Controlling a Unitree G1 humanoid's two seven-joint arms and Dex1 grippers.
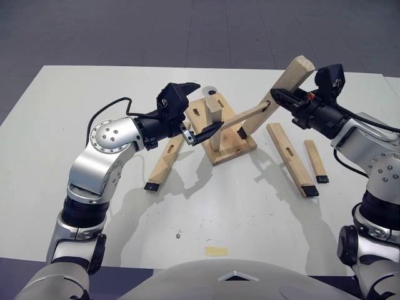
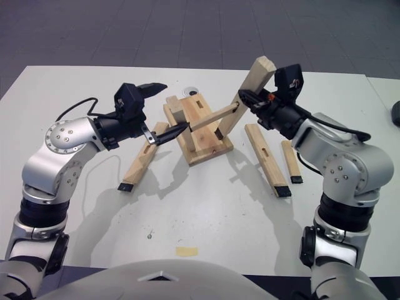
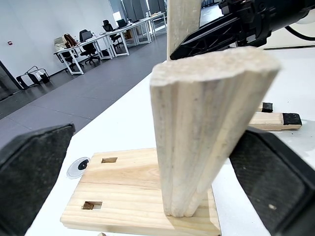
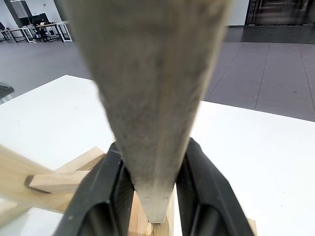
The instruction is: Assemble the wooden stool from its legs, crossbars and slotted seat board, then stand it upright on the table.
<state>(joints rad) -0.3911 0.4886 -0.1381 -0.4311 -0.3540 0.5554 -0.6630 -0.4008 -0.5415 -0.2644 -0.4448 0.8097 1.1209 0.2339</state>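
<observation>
White table [image 1: 75, 112] carries the slotted seat board [image 1: 234, 149] flat near its centre, slots facing up so legs can enter from above. The upright leg [image 1: 214, 115] stands in the board, and a crossbar [image 1: 247, 115] links it to the tilted leg [image 1: 294, 72], whose lower end is at the board. The right gripper [image 1: 279, 98] is clamped on the tilted leg, probably to steer it into its slot. The left gripper [image 1: 206, 106] has its fingers apart on either side of the upright leg, likely guarding against tipping. The left loose leg [image 1: 165, 159], right loose leg [image 1: 292, 159] and short crossbar [image 1: 315, 160] lie beside the board.
</observation>
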